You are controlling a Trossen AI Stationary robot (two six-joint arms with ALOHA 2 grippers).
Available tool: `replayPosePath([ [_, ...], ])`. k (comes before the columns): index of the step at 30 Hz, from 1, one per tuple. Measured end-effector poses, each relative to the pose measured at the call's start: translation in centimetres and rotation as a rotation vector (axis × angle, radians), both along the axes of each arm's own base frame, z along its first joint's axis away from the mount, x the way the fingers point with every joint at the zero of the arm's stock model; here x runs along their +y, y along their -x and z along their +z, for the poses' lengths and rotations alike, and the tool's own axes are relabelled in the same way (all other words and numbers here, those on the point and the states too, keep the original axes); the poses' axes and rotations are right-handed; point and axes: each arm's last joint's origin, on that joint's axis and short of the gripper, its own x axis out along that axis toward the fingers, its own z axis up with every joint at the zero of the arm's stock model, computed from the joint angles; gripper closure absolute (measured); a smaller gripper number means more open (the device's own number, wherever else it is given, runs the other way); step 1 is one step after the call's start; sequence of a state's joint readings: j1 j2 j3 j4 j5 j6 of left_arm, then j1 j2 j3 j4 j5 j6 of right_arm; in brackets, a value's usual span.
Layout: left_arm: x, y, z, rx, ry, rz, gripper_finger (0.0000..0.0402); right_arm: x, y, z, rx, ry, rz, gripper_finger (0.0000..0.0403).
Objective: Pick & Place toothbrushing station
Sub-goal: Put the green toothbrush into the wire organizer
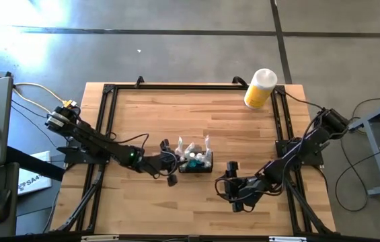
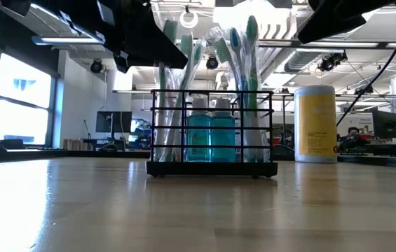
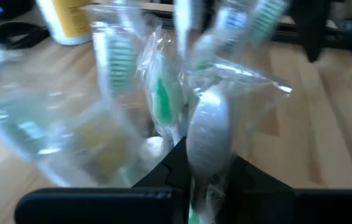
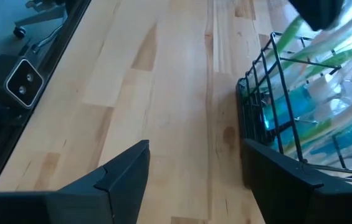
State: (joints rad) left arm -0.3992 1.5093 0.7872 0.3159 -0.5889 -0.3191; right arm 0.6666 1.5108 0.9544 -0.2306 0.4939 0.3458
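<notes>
The black wire caddy (image 1: 196, 163) stands on its base near the middle of the wooden table. It holds several wrapped toothbrushes (image 2: 243, 63) and two blue bottles (image 2: 210, 138). It also shows in the right wrist view (image 4: 269, 124). My left gripper (image 1: 169, 162) is shut at the caddy's left end, level with the toothbrush tops. A wrapped toothbrush head (image 3: 208, 130) stands between its fingers. My right gripper (image 1: 234, 185) is open and empty, right of and nearer than the caddy, well above the table (image 4: 194, 155). My left gripper (image 3: 210, 155) has the wrapped toothbrush head between its shut fingers. The view is blurred.
A yellow cylinder with a white cap (image 1: 259, 88) stands at the table's far right; it also shows in the low view (image 2: 315, 124). Black frame rails (image 1: 107, 121) run along the table's left, far and right edges. Bare wood lies in front of the caddy.
</notes>
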Motion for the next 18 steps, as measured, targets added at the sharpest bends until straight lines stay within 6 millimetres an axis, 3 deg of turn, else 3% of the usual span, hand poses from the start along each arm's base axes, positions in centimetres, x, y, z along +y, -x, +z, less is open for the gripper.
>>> replayPosePath([
  [18, -0.19, -0.21, 0.53, -0.038, -0.043, -0.058, 0.0363, -0.04, 0.03, -0.05, 0.006, 0.006, 0.0, 0.0158],
])
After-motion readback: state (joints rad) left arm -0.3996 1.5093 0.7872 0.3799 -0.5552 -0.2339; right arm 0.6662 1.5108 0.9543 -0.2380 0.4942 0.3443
